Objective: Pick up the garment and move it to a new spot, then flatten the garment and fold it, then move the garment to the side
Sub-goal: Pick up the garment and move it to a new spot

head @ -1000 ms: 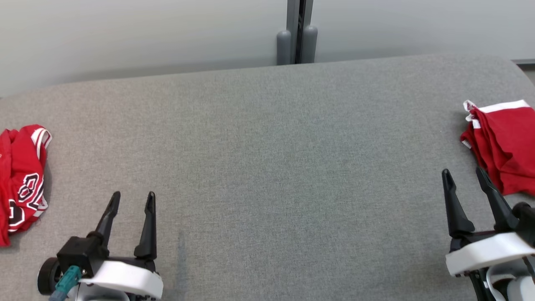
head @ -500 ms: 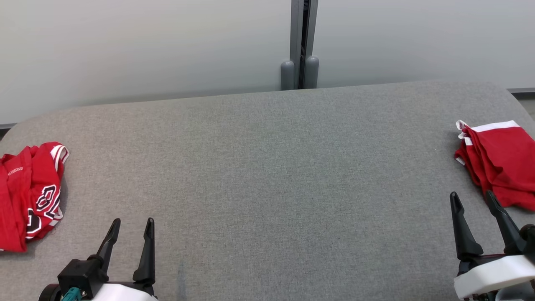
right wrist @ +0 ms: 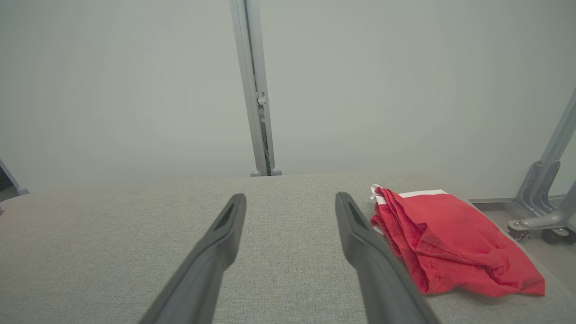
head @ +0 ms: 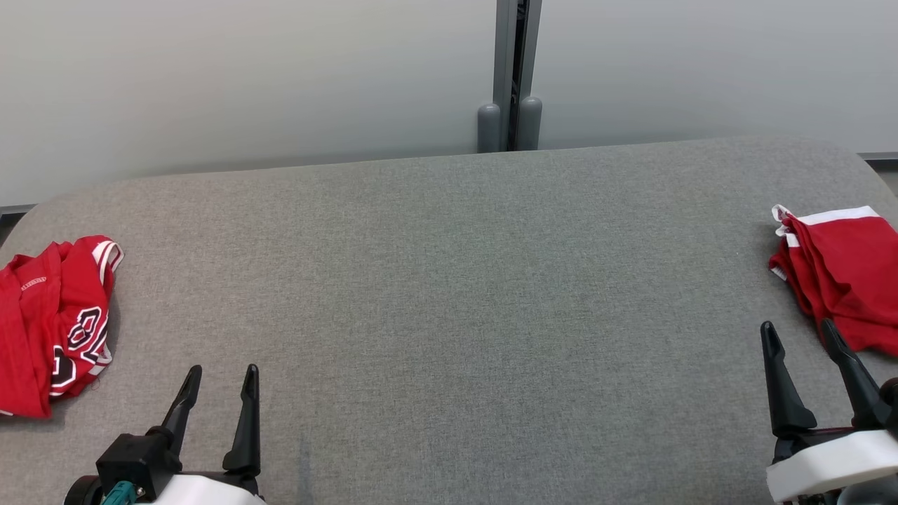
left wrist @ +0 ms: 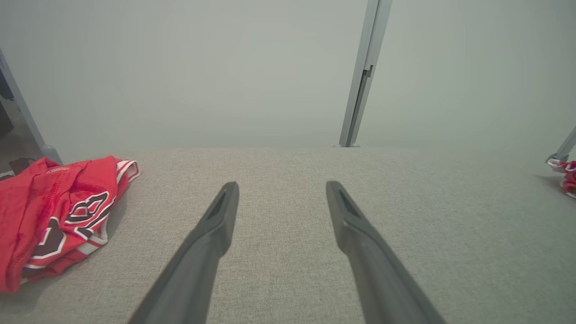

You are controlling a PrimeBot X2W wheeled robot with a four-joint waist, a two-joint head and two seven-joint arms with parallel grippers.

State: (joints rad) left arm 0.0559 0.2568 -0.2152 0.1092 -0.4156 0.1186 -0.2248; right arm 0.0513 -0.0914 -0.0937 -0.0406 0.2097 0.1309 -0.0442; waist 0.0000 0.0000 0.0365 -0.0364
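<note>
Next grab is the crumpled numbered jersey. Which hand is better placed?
Left, likely. The left hand is open and close to the crumpled jersey on the left side of the table. The right hand, also open, is far across beside the other red garment.

The left gripper (head: pixel 222 370) is a pair of long, matt black plastic fingers (left wrist: pixel 211 243) that taper to blunt tips, each with a shallow slot sunk near the tip. They rise from a black boxy mount (head: pixel 133 456). Beside it sit a teal connector plug (head: pixel 118 494) and a round black knob (head: pixel 77 491), and a smooth white rounded wrist shell (head: pixel 203 491) backs it. The right gripper (head: pixel 798 326) has the same black fingers and its own white curved shell (head: pixel 831 463).
</note>
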